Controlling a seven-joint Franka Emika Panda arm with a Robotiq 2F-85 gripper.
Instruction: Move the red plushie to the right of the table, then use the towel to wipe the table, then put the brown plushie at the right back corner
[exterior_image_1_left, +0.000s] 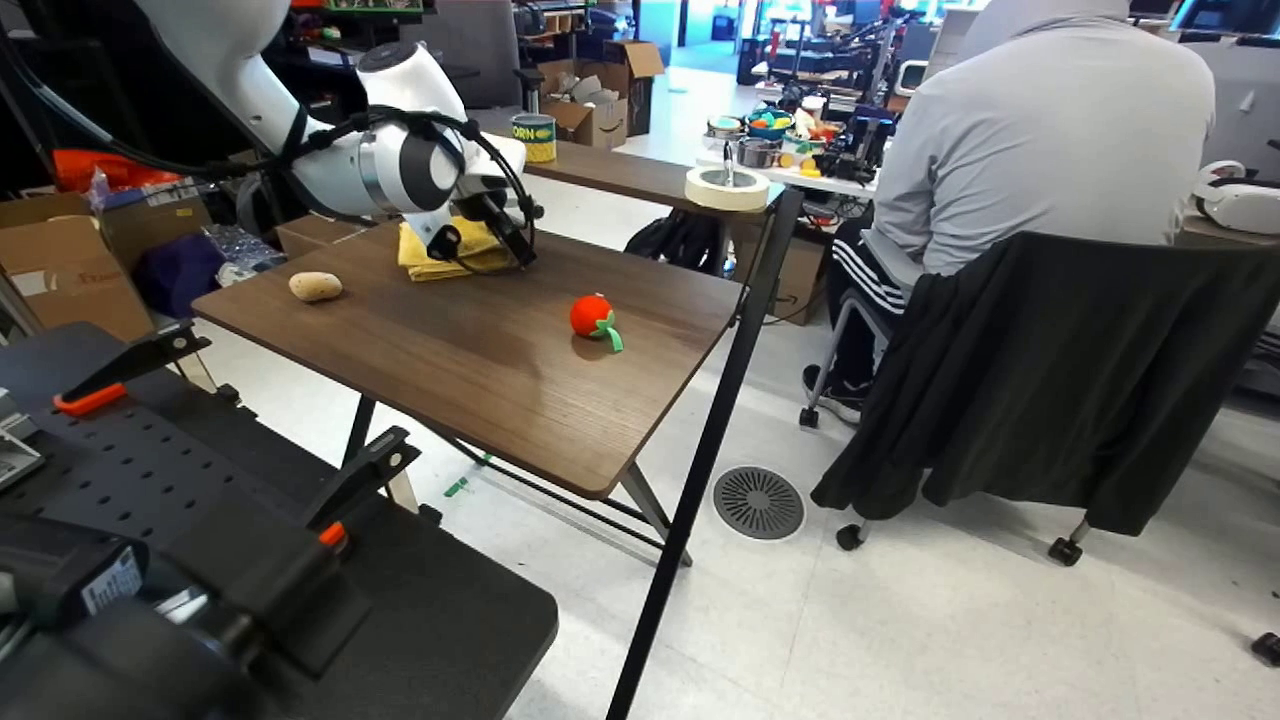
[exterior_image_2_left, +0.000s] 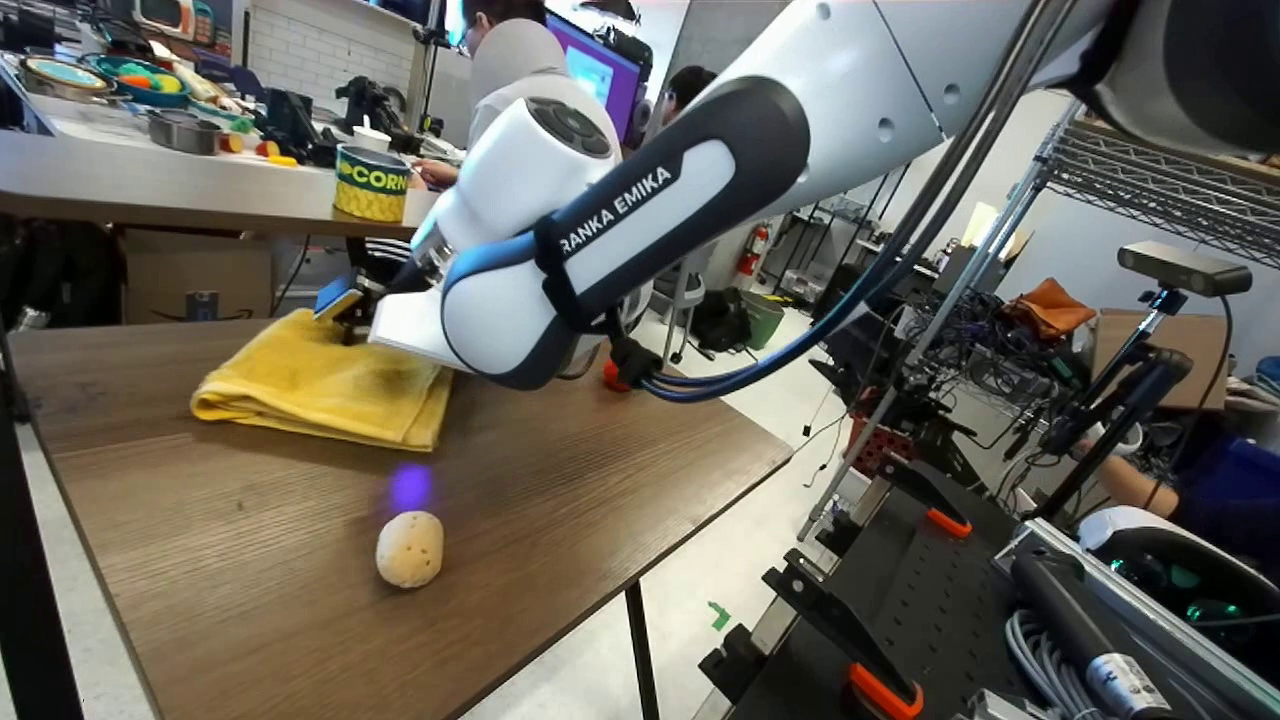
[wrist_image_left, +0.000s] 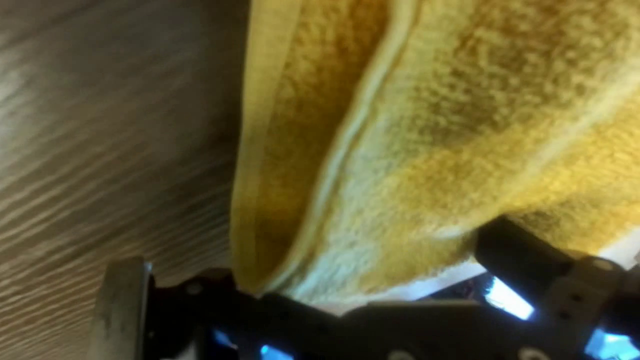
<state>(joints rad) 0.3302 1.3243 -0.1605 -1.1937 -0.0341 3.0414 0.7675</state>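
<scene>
1. The yellow towel (exterior_image_2_left: 300, 400) looks soft and folded, and it lies on the wooden bench (exterior_image_1_left: 450, 365).
2. The tool (wrist_image_left: 309, 246) is at the towel, its two fingers (wrist_image_left: 520, 255) spread wide.
3. The red toy (exterior_image_1_left: 590, 317) is round, with green bits, and sits in from the edges.
4. The small brown toy (exterior_image_1_left: 315, 287) sits near one edge.
5. A wide stretch of bare wood lies between the two toys.

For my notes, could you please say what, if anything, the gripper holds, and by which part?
Nothing is held: the gripper stands open, with an edge of the towel between its jaws.
</scene>
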